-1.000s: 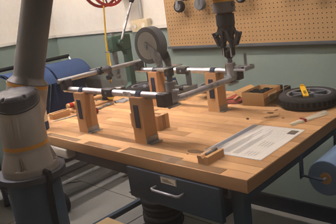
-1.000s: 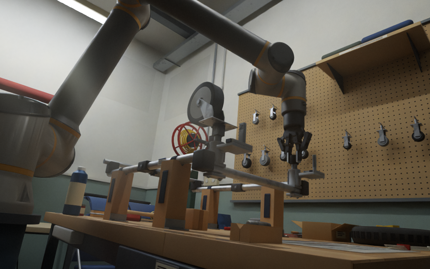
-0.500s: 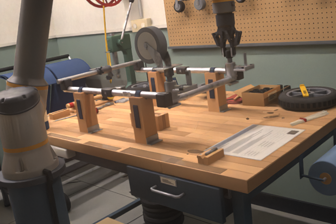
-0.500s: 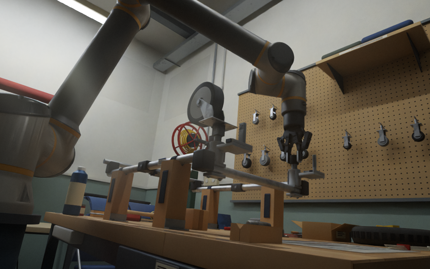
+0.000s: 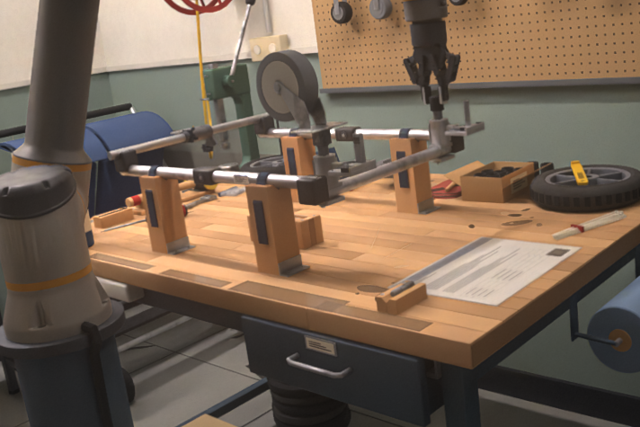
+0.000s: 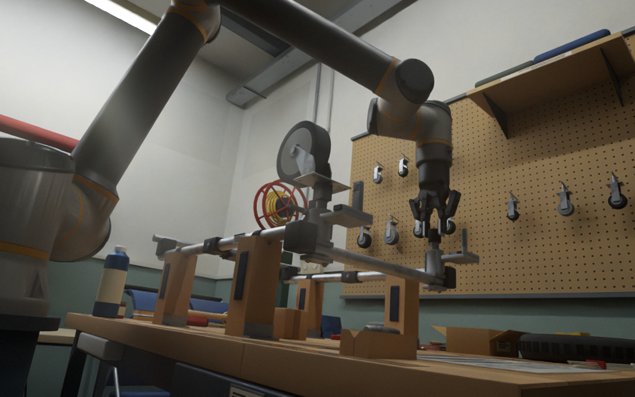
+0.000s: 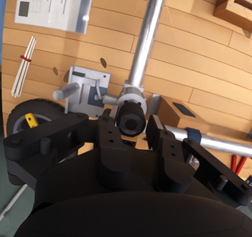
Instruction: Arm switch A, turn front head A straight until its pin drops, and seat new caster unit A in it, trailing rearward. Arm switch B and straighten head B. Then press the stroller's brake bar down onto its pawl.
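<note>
Front head B stands at the far right corner of the upturned stroller frame, a grey post with a dark round cap on top. My gripper hangs straight above that cap, open and holding nothing. A flat switch plate with a short upright lever juts out beside the head. At the other front corner the caster unit sits in head A with its grey wheel up. The brake bar lies across the frame's left end.
An open cardboard box lies behind the frame, next to a black tyre. Wooden stands carry the frame tubes. A paper sheet and a bundle of white sticks lie near the bench's right edge.
</note>
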Available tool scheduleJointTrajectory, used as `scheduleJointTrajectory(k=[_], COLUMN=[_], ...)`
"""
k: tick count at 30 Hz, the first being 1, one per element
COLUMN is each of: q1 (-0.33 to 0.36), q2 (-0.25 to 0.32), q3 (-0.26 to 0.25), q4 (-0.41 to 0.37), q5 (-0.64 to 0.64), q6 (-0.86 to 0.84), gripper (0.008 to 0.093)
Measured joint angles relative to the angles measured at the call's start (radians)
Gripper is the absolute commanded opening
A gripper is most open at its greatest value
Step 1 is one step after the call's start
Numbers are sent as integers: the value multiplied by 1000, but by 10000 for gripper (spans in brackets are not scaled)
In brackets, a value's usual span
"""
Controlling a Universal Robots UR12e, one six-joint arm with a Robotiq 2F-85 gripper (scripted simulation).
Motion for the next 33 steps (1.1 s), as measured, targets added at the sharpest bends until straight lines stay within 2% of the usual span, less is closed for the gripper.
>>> scheduleJointTrajectory(k=[13,22,33], q1=[0,0,0], q2=[-19,-18,-19], q3=[-34,-33,-34], q4=[51,51,52], q5=[0,0,0], q6=[0,0,0], gripper=[422,580,580])
